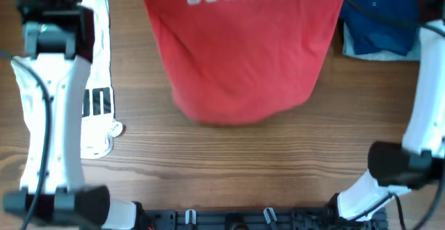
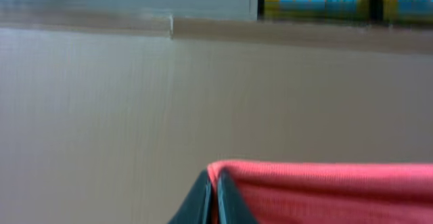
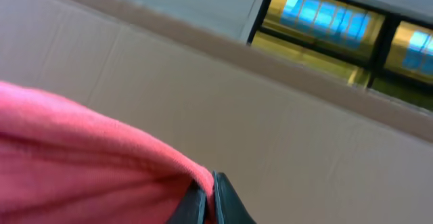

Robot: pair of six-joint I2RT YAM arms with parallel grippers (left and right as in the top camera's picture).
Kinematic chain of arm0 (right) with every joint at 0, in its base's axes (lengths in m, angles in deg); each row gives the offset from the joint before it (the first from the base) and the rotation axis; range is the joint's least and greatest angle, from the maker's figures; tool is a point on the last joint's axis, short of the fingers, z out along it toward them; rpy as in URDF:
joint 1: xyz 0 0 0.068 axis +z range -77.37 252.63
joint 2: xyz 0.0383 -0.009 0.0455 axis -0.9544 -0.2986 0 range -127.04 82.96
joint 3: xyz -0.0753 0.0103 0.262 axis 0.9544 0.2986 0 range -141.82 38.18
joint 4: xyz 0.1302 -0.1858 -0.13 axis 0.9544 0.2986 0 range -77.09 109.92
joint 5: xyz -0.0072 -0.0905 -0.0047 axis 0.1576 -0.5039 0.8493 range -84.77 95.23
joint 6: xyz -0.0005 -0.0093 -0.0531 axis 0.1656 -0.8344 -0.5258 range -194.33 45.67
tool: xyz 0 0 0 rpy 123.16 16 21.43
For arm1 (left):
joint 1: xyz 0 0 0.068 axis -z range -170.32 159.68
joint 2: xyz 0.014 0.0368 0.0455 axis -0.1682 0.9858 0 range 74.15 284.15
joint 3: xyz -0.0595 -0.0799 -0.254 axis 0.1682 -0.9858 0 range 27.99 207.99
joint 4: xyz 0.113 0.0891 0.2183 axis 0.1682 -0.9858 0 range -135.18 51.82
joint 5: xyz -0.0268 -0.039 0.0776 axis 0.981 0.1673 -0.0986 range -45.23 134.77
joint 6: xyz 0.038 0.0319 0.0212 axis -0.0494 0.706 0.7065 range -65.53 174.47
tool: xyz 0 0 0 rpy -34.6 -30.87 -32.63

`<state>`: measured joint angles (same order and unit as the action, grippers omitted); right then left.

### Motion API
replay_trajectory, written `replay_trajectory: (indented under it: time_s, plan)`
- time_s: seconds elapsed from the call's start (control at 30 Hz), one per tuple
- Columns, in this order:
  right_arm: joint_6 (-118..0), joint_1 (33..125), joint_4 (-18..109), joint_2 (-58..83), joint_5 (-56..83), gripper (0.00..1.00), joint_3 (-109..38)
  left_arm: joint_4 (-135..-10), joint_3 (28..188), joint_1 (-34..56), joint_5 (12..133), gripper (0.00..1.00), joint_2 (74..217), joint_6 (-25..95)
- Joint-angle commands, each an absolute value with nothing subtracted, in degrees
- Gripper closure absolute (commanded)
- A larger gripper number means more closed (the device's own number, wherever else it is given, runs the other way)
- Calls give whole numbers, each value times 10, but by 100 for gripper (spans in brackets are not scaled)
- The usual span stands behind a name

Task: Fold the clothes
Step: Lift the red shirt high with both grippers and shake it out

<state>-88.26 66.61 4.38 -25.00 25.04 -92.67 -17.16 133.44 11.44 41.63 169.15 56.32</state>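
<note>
Red T-shirt (image 1: pixel 243 56), soft floppy cotton, probably light
Left hand (image 2: pixel 214 187) and right hand (image 3: pixel 209 195) each clenched on its edge; I'd say corners grip best.

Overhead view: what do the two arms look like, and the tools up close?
The left arm and right arm have white shells with black joint blocks. A black cable runs along the left arm. The left tool and right tool have dark, tapering fingers.

surface: brown wood-grain table (image 1: pixel 229 160) | behind: plain beige wall (image 2: pixel 135 102) | windows (image 3: pixel 325 17): yellow-framed, glowing blue (blurred, high up)
</note>
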Motion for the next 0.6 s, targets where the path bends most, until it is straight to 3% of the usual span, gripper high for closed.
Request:
replay_trajectory:
  time_s: [0.0,0.3,0.43,0.57]
  plan:
    - [-822,666,-42,-281,219,96,-932,-94,1341,105,384,96,1718,570]
    - [-798,667,-80,-292,215,96,-932,-76,1349,96,385,96,1722,565]
    - [-804,667,-37,-292,220,96,-932,-148,1349,97,385,96,1722,565]
    - [-808,667,91,-292,266,96,-932,-306,1349,98,388,96,1721,550]
